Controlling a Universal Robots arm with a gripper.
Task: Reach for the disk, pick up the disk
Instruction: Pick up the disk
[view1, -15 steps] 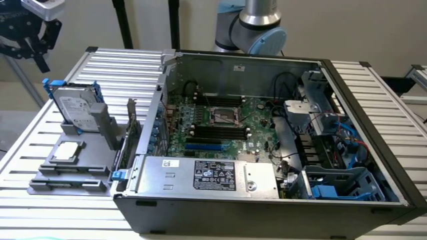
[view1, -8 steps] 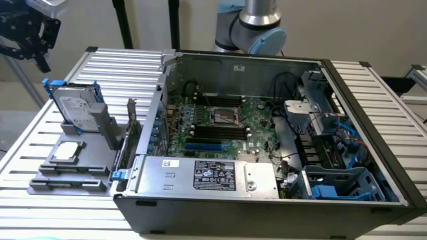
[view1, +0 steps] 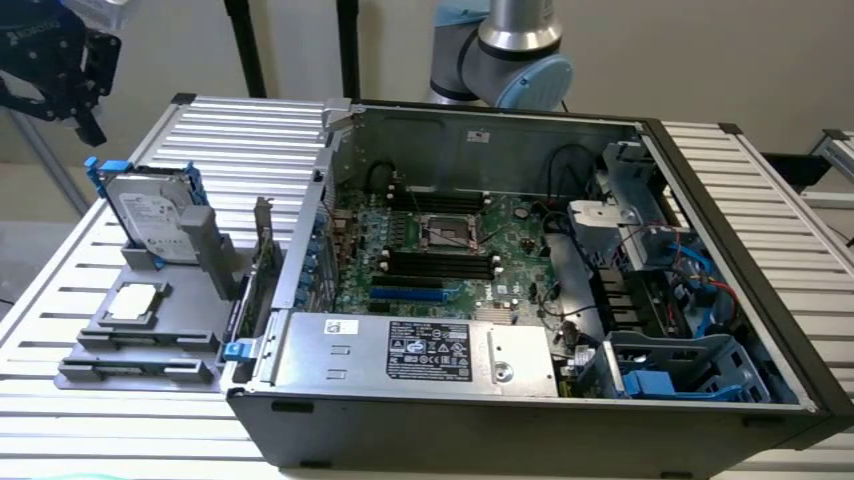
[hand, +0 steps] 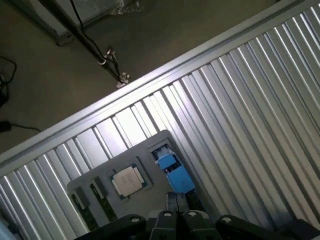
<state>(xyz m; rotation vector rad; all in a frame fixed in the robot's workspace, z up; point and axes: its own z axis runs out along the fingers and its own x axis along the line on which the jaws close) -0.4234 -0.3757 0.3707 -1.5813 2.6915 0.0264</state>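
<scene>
The disk (view1: 151, 213), a silver-grey hard drive with a white label in a bright blue frame, stands on edge in a grey holder (view1: 147, 330) on the slatted table, at the exterior view's left. My black gripper (view1: 56, 90) hangs in the air above and behind the disk, well apart from it. In the wrist view the disk (hand: 173, 172) appears edge-on as a blue strip far below, and parts of my gripper (hand: 175, 224) frame the picture's edge.
A small square processor chip (view1: 138, 300) lies on the same holder, in front of the disk. An open computer case (view1: 534, 270) with motherboard, power supply and blue-grey drive cage (view1: 687, 370) takes up the table's middle and right. Beyond the table edge (hand: 150, 75) is floor with cables.
</scene>
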